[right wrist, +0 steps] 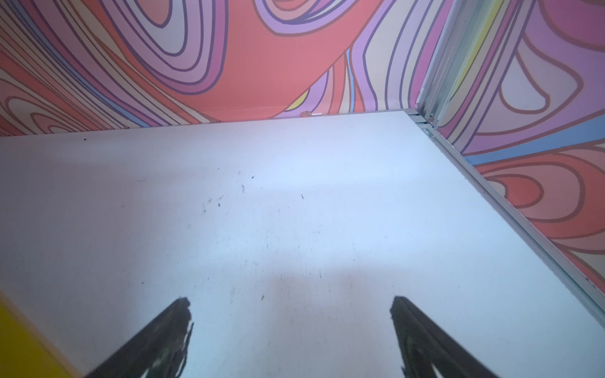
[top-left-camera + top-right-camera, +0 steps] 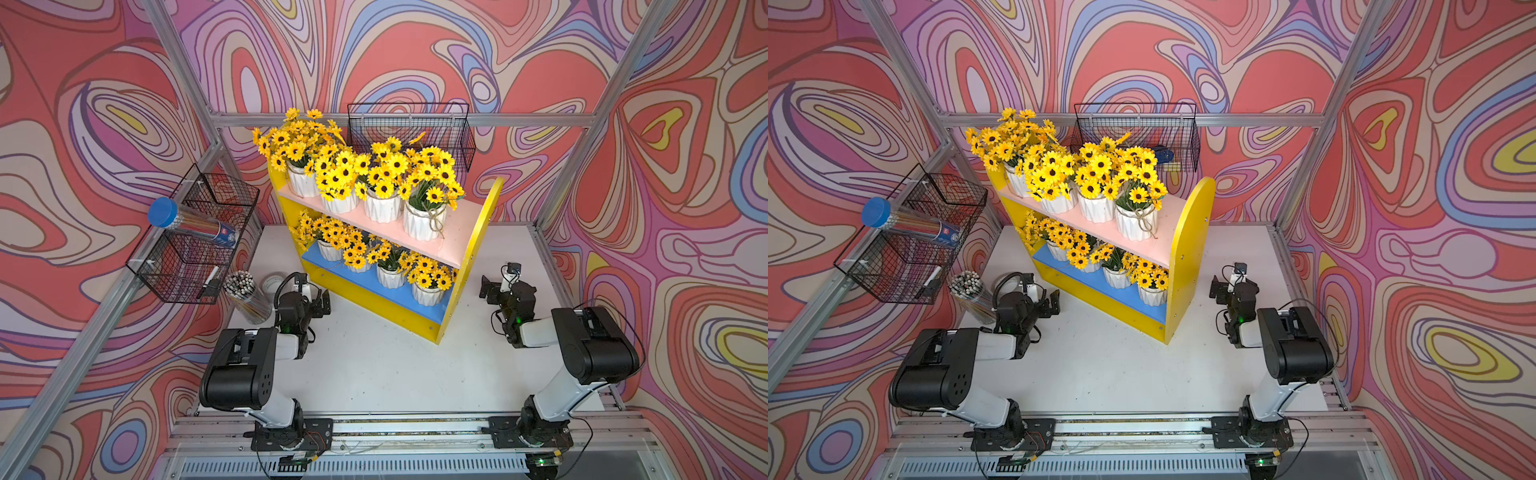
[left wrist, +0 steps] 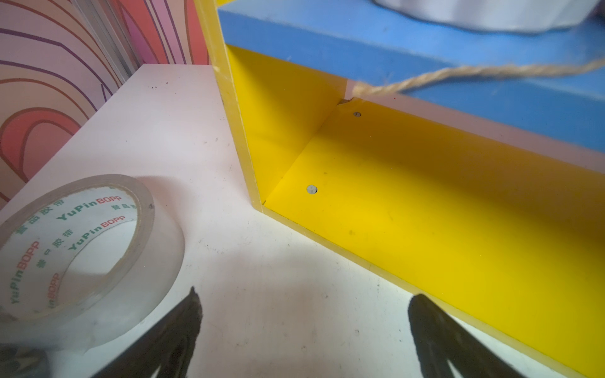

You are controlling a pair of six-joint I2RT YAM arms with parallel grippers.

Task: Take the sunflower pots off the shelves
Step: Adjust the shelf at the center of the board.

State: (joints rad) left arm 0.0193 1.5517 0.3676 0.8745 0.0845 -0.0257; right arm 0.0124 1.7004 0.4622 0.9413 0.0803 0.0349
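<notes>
The left end effector sits low over the white counter, its fingers spread wide with nothing between them. Just ahead of it, nearest its right finger, is the yellow base of the shelves. A strand of twine droops over the blue lower board above. A roll of clear tape lies flat on the counter close by its left finger.

The right end effector is also spread wide and empty, facing bare counter, with the shelves' yellow side panel off to its left.

In both top views all eight sunflower pots stand on the shelves, four on the pink upper board and four on the blue board. They are above and beyond the left end effector and well apart from the right one.
</notes>
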